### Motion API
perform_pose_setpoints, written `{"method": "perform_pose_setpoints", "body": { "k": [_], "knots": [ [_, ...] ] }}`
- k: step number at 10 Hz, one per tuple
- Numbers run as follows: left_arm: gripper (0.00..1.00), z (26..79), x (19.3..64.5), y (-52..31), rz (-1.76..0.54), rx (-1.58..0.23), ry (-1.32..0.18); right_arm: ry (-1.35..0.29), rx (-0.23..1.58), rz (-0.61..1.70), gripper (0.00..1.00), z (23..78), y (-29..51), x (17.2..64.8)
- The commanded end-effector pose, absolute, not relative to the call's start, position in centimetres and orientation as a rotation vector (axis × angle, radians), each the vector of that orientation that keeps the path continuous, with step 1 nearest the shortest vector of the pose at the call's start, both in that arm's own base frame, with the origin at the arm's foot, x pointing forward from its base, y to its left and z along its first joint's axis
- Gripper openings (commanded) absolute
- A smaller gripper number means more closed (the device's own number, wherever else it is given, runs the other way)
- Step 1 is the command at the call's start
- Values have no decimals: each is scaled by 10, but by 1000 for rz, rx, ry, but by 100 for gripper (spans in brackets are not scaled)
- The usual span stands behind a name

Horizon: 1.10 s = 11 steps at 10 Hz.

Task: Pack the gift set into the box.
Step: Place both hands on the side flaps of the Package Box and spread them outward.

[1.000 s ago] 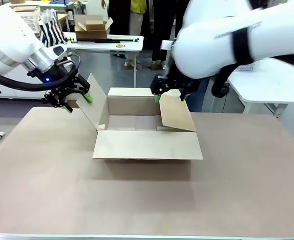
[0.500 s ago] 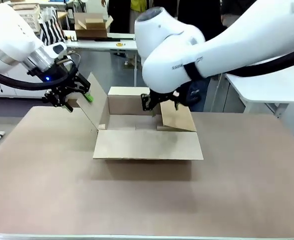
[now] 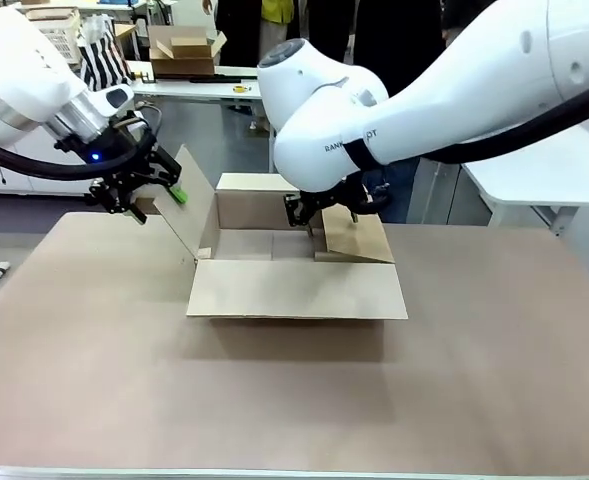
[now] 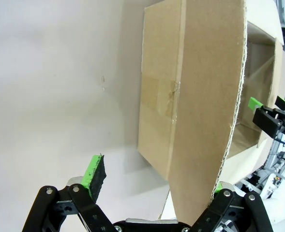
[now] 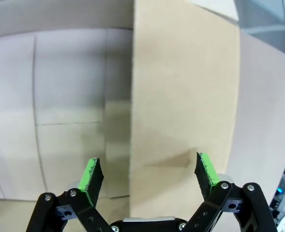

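While the box (image 3: 294,290) lies open, left fingers (image 4: 95,173) and right fingers (image 5: 91,175) — apart — straddle flaps (image 3: 188,206).

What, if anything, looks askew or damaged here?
Nothing is damaged or spilled. The box just has its flaps at uneven angles: the near flap lies flat outward, the left flap leans out at the left gripper, whose jaws are open, and the right flap slants at the right gripper, also open.
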<state>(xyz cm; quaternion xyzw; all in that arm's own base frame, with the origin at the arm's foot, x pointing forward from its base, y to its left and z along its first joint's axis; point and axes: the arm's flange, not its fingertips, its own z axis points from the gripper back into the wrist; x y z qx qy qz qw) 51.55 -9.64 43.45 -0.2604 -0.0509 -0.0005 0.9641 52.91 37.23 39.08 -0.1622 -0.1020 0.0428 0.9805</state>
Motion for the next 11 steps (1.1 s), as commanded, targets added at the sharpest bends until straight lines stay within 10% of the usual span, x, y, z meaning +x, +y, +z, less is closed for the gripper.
{"method": "perform_pose_setpoints", "body": {
  "k": [1,11],
  "knots": [
    [100,436,515,-97,14,-507,-103,-230,-394,29,100,396,367,532],
    [100,436,515,-97,14,-507,-103,-304,-371,-141,100,461,255,518]
  ]
}}
